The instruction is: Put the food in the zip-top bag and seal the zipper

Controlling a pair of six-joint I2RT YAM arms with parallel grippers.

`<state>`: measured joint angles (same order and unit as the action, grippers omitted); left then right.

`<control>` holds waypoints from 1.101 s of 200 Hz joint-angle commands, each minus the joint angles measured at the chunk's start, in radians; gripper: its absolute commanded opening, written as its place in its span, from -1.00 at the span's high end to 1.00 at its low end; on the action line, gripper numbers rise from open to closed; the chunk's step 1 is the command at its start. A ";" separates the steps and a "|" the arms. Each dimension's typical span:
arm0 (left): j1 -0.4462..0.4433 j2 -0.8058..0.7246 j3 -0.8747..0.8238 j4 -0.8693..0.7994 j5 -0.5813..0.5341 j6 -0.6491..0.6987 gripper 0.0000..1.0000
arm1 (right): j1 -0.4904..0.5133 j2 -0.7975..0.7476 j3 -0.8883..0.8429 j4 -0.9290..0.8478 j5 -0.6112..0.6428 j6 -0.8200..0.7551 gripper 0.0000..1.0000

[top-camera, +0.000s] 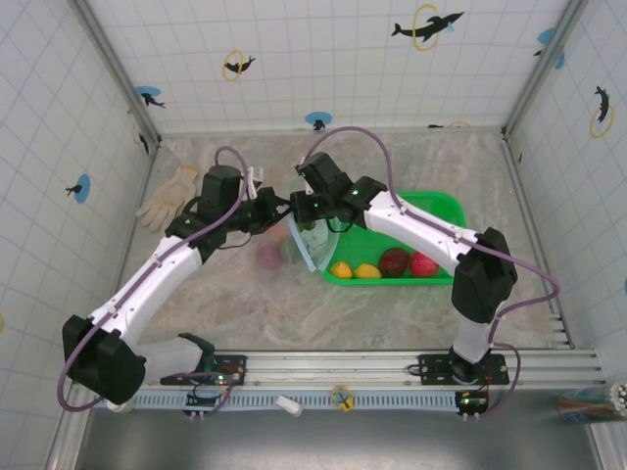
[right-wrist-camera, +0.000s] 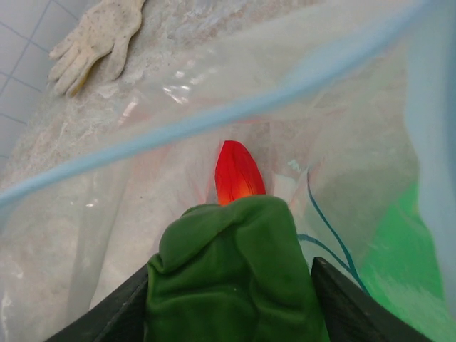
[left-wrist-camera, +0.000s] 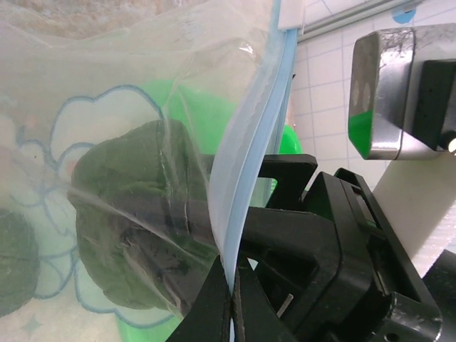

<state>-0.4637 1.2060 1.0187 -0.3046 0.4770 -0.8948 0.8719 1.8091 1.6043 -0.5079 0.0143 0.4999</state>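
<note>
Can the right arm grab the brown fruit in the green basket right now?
Probably not yet: its end effector sits in the bag, green food between its fingers; the brown fruit lies uncovered.

Arms: two, each with one gripper, namely the left gripper and the right gripper.
Zip-top bag: one, with one zipper.
Green basket: one.
Glove: one.
Food in the basket: four pieces. These are one yellow piece, a second yellow piece, one dark brown piece and one red piece.
Food seen through the bag film from above: three blurred pieces, one magenta piece, one green piece and one red-orange piece.
Right wrist view: one dark green piece and one red-orange piece.
</note>
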 commanded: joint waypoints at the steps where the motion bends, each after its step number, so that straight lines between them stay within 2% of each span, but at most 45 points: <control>1: -0.011 -0.008 0.040 0.041 0.045 -0.010 1.00 | 0.016 0.045 0.071 0.066 -0.047 -0.007 -0.46; 10: -0.010 -0.008 0.037 0.042 0.043 -0.011 1.00 | 0.013 0.055 0.095 0.062 -0.055 -0.008 -0.64; 25: -0.007 -0.007 0.033 0.046 0.043 -0.013 1.00 | 0.013 0.060 0.119 0.050 -0.064 -0.016 -0.72; 92: 0.000 -0.011 0.014 0.044 0.035 -0.013 1.00 | -0.017 -0.048 0.080 0.047 -0.087 -0.040 -0.60; 123: 0.017 -0.014 0.010 0.054 0.052 -0.053 1.00 | -0.048 -0.125 0.057 0.061 -0.087 -0.030 -0.55; 153: 0.022 -0.025 0.091 -0.039 -0.020 0.016 1.00 | -0.088 -0.216 0.037 0.050 -0.078 -0.031 -0.53; 173: 0.022 -0.039 0.088 -0.060 -0.026 0.030 1.00 | -0.133 -0.285 -0.006 0.012 -0.062 -0.034 -0.54; 189: 0.021 -0.059 0.047 -0.044 -0.022 0.024 1.00 | -0.184 -0.357 -0.074 0.011 -0.108 -0.027 -0.56; 206: 0.023 -0.062 0.010 -0.033 -0.007 0.016 1.00 | -0.239 -0.420 -0.153 0.054 -0.241 -0.015 -0.57; 220: 0.023 -0.063 -0.003 -0.023 -0.001 0.012 1.00 | -0.251 -0.437 -0.170 0.005 -0.238 -0.030 -0.57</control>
<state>-0.4431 1.1599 1.0443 -0.3267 0.4629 -0.8932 0.6384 1.3888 1.4918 -0.4801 -0.1352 0.4717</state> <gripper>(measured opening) 0.042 0.786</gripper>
